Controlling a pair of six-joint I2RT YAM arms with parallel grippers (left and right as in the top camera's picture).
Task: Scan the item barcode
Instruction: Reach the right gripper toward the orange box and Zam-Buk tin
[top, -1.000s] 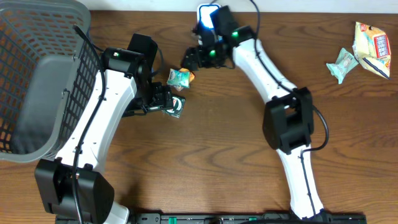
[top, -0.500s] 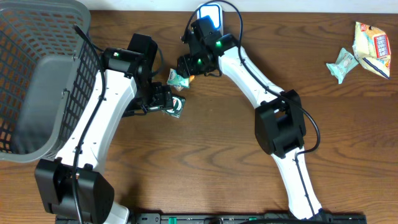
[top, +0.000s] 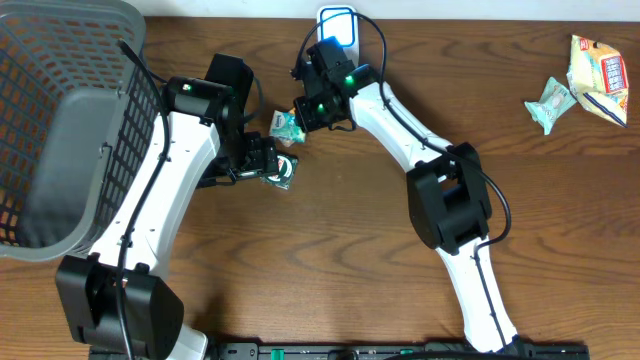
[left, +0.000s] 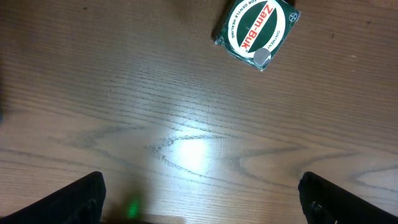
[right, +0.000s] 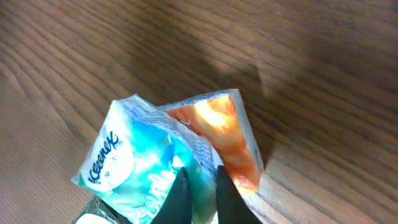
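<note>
One pinch — right fingers (right: 181, 194) shut on tissue pack (right: 140, 155); left fingers (left: 78, 199) wide apart, empty.

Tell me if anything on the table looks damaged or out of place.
The Kleenex pack, top middle of the table, looks crumpled: the right claw pinches its wrapper, creasing the blue pack, which lies over a separate orange packet. Nothing looks spilled.
</note>
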